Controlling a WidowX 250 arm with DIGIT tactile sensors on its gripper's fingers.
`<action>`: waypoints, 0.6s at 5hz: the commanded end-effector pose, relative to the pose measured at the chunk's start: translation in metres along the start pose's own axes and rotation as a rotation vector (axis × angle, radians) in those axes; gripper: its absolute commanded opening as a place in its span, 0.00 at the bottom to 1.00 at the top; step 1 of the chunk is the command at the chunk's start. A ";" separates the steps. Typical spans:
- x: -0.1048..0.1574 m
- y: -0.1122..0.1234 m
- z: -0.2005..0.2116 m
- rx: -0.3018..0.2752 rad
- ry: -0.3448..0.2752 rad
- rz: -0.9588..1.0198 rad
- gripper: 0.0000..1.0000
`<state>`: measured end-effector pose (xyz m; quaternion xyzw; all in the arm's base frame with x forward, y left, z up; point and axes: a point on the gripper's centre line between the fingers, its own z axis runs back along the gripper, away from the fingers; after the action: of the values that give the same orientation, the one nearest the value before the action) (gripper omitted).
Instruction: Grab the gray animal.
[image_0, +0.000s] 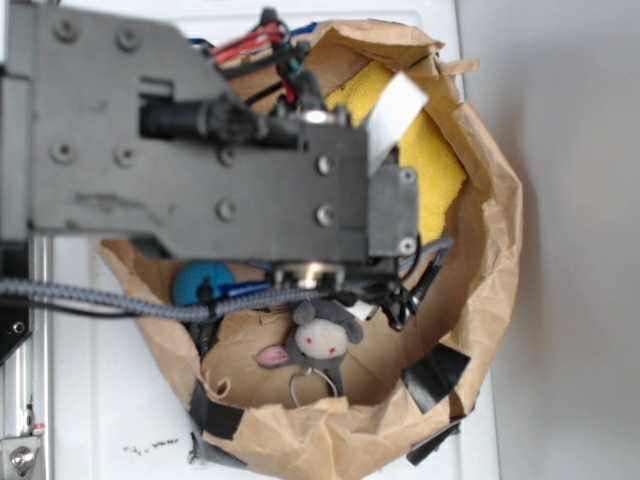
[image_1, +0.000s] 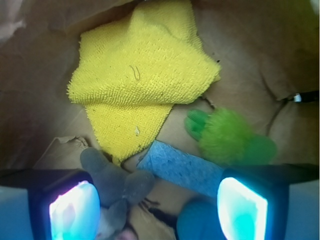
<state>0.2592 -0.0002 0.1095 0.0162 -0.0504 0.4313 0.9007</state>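
1. So, the small gray plush animal with whitish face and red eyes (image_0: 320, 340) lies on the floor of the crumpled brown paper bag (image_0: 490, 230), near its front rim; one pink ear sticks out sideways.
2. Gripper (image_1: 157, 210) hangs over the bag interior, jaws spread wide with nothing between them, presumably lining up for a grasp (wrist view shows the animal's gray ears just inside the left finger (image_1: 67, 207)).
3. Fuzzy green plush toy (image_1: 227, 135) sits near the right finger, not the target.
4. Yellow looped cloth (image_1: 140, 75) and flat blue sponge (image_1: 182, 167) share the bag floor, apart from the jaws.
5. Blue ball (image_0: 200, 282) rests beside the animal.
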 end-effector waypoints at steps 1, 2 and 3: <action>-0.005 -0.012 -0.007 -0.088 0.021 0.076 1.00; -0.009 -0.026 -0.007 -0.105 0.044 0.141 1.00; -0.018 -0.043 -0.008 -0.086 0.086 0.166 1.00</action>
<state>0.2768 -0.0388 0.0853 -0.0271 -0.0094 0.5045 0.8630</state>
